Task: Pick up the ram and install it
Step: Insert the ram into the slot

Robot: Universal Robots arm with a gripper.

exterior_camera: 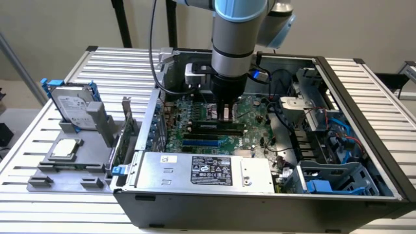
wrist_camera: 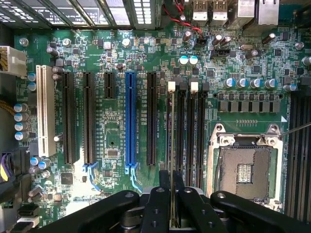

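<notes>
The ram is a thin green stick, seen edge-on in my wrist view, standing upright between my two black fingers. My fingers are clenched on it, one on each flat side. It runs along the first of a group of four black memory slots on the motherboard, lined up with the slot that has a white latch at its far end. I cannot tell whether its lower edge is already touching that slot.

In the exterior view, my gripper hangs straight down inside an open computer case, over the middle of the green board. The power supply lies along the near side of the case.

Beside the memory slots sits an empty processor socket with a metal frame. On the other side of the slots are long black expansion slots, one blue slot and one white slot.

Outside the case, on the exterior view's left, a grey holder on the slatted table carries a silver hard drive standing tilted, and a processor chip lying flat.
</notes>
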